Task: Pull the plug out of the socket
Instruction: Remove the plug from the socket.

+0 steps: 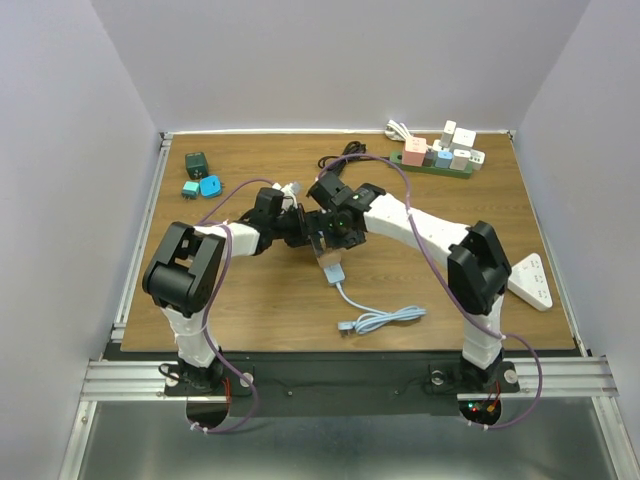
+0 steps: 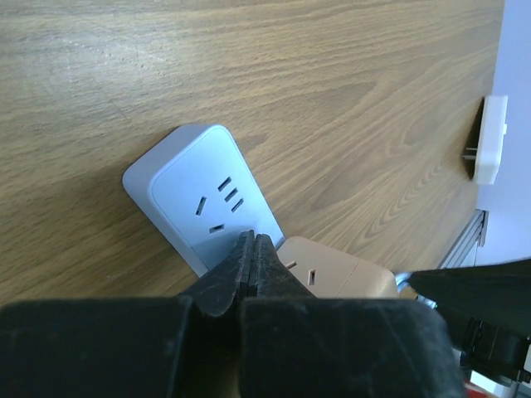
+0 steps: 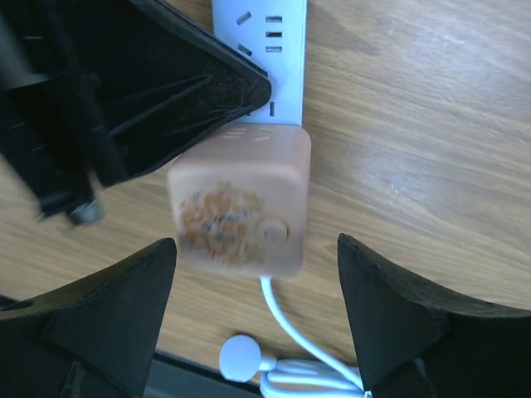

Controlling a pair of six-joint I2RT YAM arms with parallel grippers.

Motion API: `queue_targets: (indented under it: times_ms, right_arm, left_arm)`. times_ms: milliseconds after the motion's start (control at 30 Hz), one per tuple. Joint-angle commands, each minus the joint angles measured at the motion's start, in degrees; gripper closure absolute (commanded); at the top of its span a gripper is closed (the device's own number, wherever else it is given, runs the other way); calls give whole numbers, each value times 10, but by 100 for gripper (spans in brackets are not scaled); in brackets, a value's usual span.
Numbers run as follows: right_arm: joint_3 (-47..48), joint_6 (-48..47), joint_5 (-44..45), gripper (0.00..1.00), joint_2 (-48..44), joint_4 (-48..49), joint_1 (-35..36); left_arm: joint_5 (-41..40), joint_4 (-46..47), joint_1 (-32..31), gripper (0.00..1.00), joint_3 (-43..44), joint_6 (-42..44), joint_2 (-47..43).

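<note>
A pink cube plug (image 3: 241,199) sits plugged into the end of a pale blue socket strip (image 3: 270,50) lying flat on the wooden table. My right gripper (image 3: 257,249) is open, with one finger on each side of the plug and neither touching it. My left gripper (image 2: 253,240) is shut on nothing, and its tips rest on the socket strip (image 2: 207,195) just beside the plug (image 2: 332,269). In the top view both grippers, left (image 1: 300,225) and right (image 1: 330,240), meet over the strip (image 1: 333,268) at the table's middle.
The strip's pale blue cable (image 1: 385,318) lies coiled toward the near edge. A green power strip (image 1: 440,158) with several adapters stands at the back right. A white power strip (image 1: 530,282) lies at the right edge. A green cube (image 1: 197,160) and blue cubes (image 1: 209,186) sit at the back left.
</note>
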Motion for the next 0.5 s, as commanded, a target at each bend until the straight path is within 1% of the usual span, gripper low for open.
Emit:
queue_targets:
  times_ms: [0, 100, 167, 200, 267, 300, 333, 467]
  right_arm:
    - [12, -23, -4, 16, 40, -2, 7]
    - [15, -20, 20, 19, 54, 4, 7]
    - [19, -15, 38, 31, 52, 14, 7]
    - [20, -13, 43, 50, 53, 17, 7]
    - [28, -11, 43, 68, 54, 20, 7]
    - [36, -12, 39, 90, 55, 22, 7]
    - [40, -12, 38, 100, 55, 21, 7]
    - [63, -19, 19, 100, 27, 13, 7]
  left_arm:
    - [-23, -28, -2, 100, -27, 17, 28]
    - [-30, -28, -2, 100, -36, 18, 27]
    - [-43, -37, -2, 100, -39, 18, 29]
    - [-48, -43, -3, 100, -39, 18, 33]
    - [-59, -57, -5, 100, -41, 18, 38]
    - [-64, -59, -8, 100, -43, 18, 41]
    - [-69, -60, -9, 100, -45, 17, 42]
    - [-90, -61, -32, 100, -62, 16, 45]
